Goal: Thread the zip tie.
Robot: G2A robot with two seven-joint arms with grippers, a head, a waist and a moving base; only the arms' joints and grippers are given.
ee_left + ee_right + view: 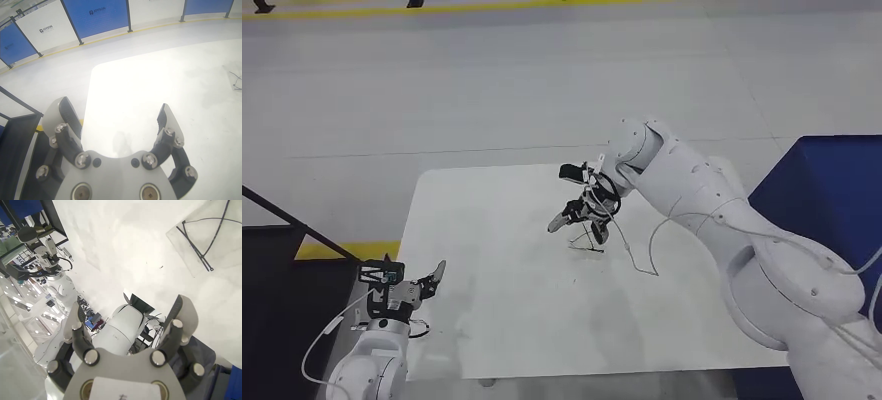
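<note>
Top view puts the zip tie (590, 246) near the middle of the bench (492, 330), just at 6 o'clock of the right gripper (580, 222), which hangs spread wide and empty. Left gripper (432, 275), likewise wide and empty, sits at the bench's 8 o'clock edge, well apart. Thin, black and springy, the tie lies in a loose crossed loop, seemingly on a clear sheet (189, 256). Likely trouble: broad ribbed pads (174, 308) skidding the flat strap across the smooth white surface, or pinching the sheet with it; the narrow tail could miss the tiny head slot.
</note>
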